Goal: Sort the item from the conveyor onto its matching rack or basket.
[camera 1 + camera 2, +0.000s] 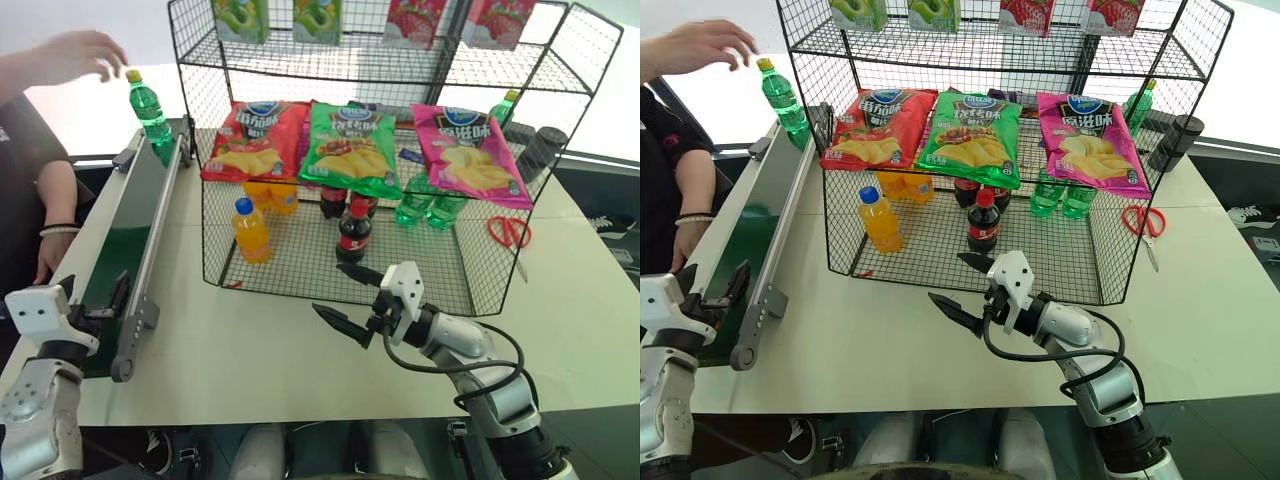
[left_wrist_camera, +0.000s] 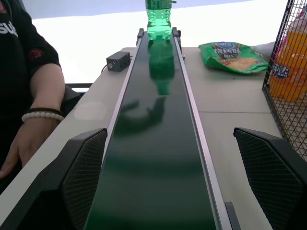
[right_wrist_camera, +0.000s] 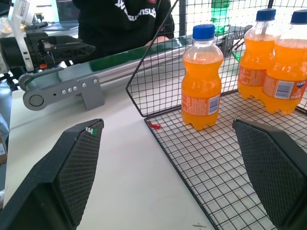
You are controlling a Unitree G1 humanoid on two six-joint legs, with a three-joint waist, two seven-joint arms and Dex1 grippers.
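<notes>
Bottle, green with a yellow cap, stands upright at the far end of the conveyor, its base on the dark belt. A person's hand hovers just above and beside its cap, not touching it. The left gripper sits at the near end of the belt, pointing level along it toward the bottle; its jaws stand wide open, one finger on either side of the belt line, holding nothing. The bottle is well apart from them, the whole belt length away, straight ahead in the left wrist view.

The right gripper hangs over the tabletop just in front of the basket, angled toward the conveyor side. Its jaws are also spread wide and empty. The green bottle lies well off from it, past the basket's near corner and up the belt.

Inside the basket stand orange bottles with blue caps, a cola bottle with a red cap, and green bottles further back. Chip bags lean on the shelf above. Red scissors lie on the tabletop beside the rack's right side. Another chip bag lies flat near the conveyor's far end
</notes>
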